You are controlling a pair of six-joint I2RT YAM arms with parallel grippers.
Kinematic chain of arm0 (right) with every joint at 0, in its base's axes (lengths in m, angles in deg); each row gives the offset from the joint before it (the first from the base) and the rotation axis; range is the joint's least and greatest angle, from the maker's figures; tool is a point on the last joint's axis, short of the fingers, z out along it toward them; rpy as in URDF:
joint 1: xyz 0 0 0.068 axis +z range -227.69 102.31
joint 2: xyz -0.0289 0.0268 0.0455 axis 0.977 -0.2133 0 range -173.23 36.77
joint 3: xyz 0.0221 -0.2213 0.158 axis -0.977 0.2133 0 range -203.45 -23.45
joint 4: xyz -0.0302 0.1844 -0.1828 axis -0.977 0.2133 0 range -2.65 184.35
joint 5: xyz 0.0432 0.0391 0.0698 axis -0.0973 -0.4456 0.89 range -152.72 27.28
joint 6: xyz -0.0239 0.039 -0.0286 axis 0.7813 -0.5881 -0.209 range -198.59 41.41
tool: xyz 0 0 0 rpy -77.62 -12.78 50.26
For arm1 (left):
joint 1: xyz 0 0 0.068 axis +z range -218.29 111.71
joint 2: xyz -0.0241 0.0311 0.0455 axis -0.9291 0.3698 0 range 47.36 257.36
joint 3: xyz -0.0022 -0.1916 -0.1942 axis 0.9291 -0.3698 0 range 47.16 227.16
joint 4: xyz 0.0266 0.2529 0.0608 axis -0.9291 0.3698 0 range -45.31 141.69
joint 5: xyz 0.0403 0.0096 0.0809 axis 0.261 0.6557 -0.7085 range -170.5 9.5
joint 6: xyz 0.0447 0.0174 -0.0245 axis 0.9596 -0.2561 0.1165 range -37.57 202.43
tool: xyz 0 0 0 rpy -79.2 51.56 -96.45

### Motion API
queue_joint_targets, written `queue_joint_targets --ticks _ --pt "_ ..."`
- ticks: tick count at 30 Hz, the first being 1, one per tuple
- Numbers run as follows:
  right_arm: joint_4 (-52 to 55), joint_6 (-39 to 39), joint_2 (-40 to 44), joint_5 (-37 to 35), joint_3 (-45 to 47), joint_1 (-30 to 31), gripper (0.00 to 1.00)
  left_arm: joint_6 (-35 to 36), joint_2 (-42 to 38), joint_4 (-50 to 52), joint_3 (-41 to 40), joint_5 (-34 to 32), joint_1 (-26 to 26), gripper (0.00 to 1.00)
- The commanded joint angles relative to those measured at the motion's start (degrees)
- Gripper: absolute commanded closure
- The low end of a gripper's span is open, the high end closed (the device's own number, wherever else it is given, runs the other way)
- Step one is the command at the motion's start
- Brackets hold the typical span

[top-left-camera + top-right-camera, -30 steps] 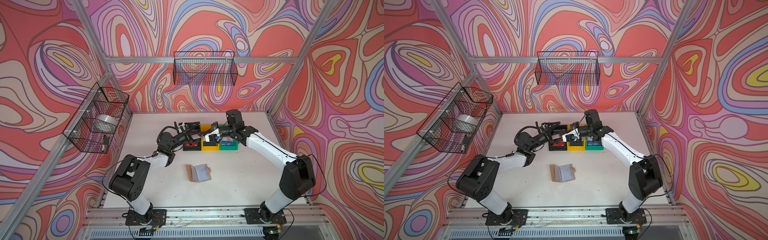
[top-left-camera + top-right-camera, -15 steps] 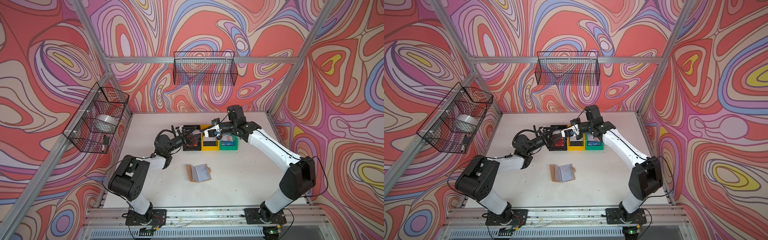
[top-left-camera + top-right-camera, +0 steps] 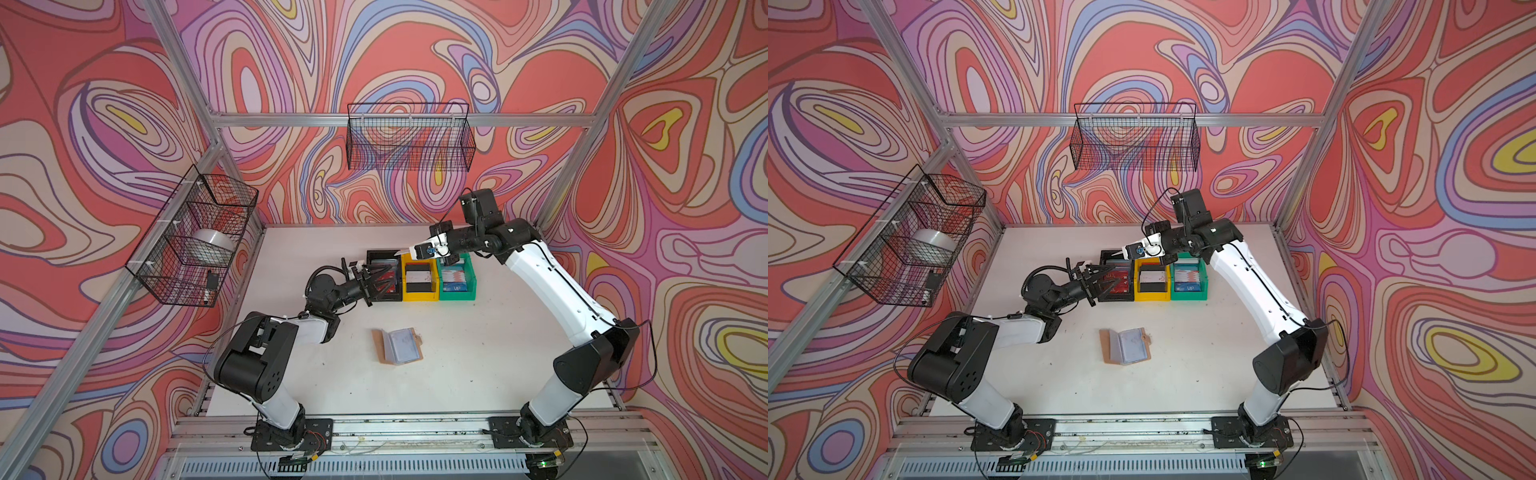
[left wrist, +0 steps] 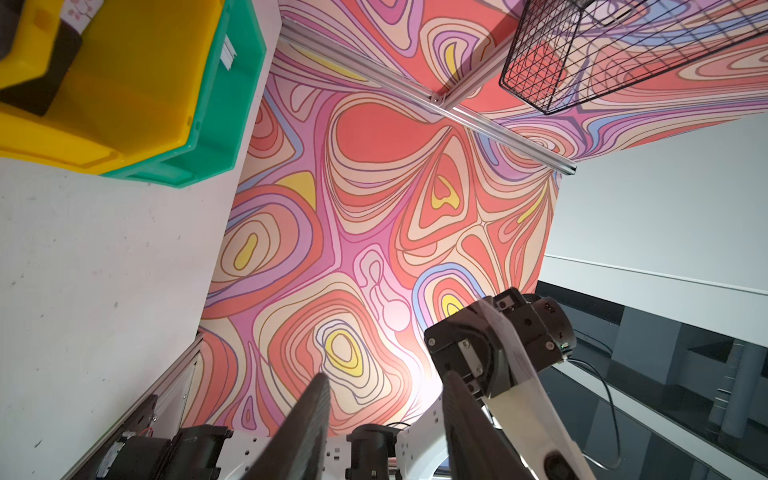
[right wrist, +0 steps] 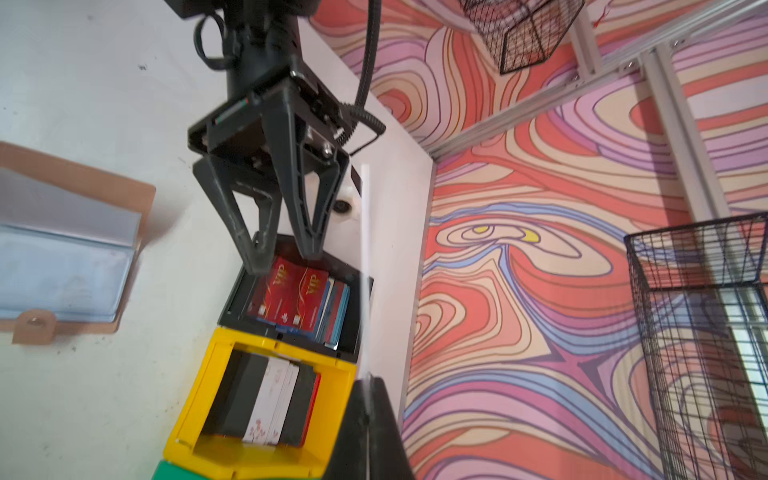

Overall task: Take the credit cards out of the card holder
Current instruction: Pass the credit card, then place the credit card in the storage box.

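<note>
- Right gripper point(image 3: 410, 251) clamps a white card point(image 5: 365, 270), long axis toward 9 o'clock; yellow bin point(image 3: 419, 297) sits just at its 6 o'clock.
- Left gripper point(image 5: 284, 255) gapes empty over black bin point(image 3: 378, 252).

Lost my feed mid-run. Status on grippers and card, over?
Left gripper open, empty, over black bin. Right gripper shut on white card. Card holder open on table. Grippers close together there.
</note>
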Motion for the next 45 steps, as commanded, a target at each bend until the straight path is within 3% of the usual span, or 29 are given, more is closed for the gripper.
queue_joint_targets --ticks 1,5,11,15,22,28,30,45 --pt "10.6 0.2 -2.9 -7.3 -3.4 0.0 1.0 -21.4 0.0 -4.2 -0.7 3.4 0.9 0.54" --pt "15.4 -2.2 -5.9 -10.9 -7.3 0.0 1.0 -19.6 0.3 -4.1 -0.2 6.5 2.8 0.59" --pt "18.9 -5.6 -9.2 -18.4 -7.5 0.0 1.0 -15.8 1.1 -3.5 0.5 9.4 4.1 0.75" --pt "20.4 -5.9 -13.0 -22.0 -7.5 0.0 1.0 -9.7 0.8 1.2 0.8 12.0 4.1 1.0" --pt "24.4 -7.1 -21.3 -26.3 -11.7 0.0 1.0 6.3 -3.3 19.7 1.0 15.7 4.1 1.0" --pt "23.8 -8.4 -22.8 -29.4 -10.3 0.3 1.0 37.0 -10.8 63.6 9.2 14.7 4.1 1.0" --pt "23.6 -8.6 -22.9 -30.3 -10.2 0.6 1.0 43.1 -12.0 70.9 11.5 14.2 4.6 1.0" --pt "21.2 -9.8 -29.7 -38.0 -13.2 3.1 1.0 44.3 -9.1 67.2 7.8 12.7 6.8 1.0"
